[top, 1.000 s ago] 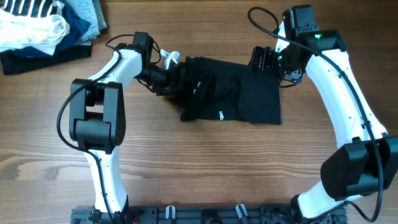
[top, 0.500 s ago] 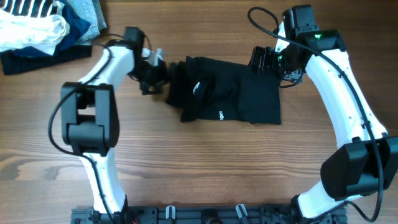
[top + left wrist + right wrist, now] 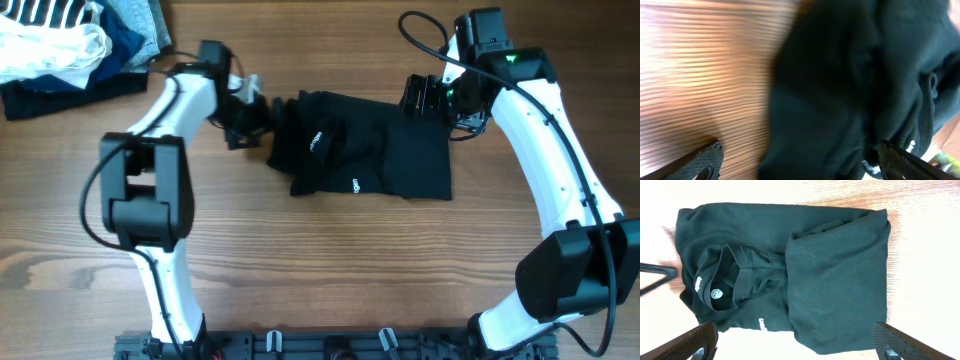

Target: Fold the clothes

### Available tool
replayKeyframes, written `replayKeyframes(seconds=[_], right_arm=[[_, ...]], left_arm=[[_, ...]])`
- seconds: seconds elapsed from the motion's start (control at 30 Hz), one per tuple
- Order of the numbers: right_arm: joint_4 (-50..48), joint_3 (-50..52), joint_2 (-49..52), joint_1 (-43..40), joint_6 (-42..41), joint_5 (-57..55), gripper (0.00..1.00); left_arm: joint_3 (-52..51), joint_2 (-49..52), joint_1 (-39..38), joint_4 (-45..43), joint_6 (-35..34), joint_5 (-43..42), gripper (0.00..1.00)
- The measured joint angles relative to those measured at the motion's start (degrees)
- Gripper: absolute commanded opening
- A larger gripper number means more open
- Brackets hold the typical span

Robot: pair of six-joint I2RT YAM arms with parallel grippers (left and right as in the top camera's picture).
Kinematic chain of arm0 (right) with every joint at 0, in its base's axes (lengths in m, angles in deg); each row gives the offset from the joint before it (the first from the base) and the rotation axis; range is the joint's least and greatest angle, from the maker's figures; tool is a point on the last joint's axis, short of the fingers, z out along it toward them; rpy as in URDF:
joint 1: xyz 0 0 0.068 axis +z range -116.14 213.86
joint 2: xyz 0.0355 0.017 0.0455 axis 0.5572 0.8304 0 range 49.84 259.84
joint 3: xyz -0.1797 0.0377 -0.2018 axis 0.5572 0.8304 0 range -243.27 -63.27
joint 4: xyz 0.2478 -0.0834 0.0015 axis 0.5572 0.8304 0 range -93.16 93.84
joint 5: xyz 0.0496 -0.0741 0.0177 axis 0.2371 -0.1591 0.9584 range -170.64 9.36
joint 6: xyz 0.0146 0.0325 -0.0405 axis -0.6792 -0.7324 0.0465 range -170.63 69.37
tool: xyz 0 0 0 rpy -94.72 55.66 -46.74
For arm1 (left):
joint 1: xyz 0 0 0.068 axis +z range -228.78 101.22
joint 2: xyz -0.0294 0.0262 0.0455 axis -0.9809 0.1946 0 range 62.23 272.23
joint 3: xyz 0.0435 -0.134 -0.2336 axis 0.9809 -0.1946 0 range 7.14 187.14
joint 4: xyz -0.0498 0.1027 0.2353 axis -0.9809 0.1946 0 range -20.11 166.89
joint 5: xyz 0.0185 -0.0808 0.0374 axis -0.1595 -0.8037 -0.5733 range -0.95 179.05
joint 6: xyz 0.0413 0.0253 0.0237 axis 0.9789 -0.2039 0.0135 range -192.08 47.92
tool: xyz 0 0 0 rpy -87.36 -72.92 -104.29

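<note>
The clothes [image 3: 365, 145] are one black garment, folded into a rough rectangle at the table's middle, with small white print on it. My left gripper [image 3: 250, 112] is open at the garment's left edge. In the left wrist view, dark fabric [image 3: 850, 75] fills the space beyond my spread left gripper [image 3: 800, 167], and one ribbed fingertip [image 3: 702, 160] rests over bare wood. My right gripper [image 3: 422, 98] hovers open above the garment's far right corner. In the right wrist view the whole garment [image 3: 790, 270], collar and logo included, lies beneath my wide right gripper [image 3: 795, 345], with nothing held.
A heap of white, striped, light-blue and navy garments [image 3: 70, 45] sits at the far left corner. Wooden tabletop [image 3: 330, 260] stretches in front of the black garment. Both white arms reach in from the near edge.
My left gripper has drawn back leftward off the garment's left part to its edge and is still moving. The right arm and the garment look the same.
</note>
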Motion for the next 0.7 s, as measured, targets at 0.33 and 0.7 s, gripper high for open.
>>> replayKeyframes(seconds=[0.33,0.7], right_arm=[[0.0,0.0,0.0,0.0,1.5,0.0,1.0],[0.0,0.0,0.0,0.0,1.5,0.0,1.0]], left_arm=[[0.2,0.3,-5.3,0.6,5.9,-0.9,1.0],[0.2,0.7,-5.4,1.6,11.1,-3.3,1.0]])
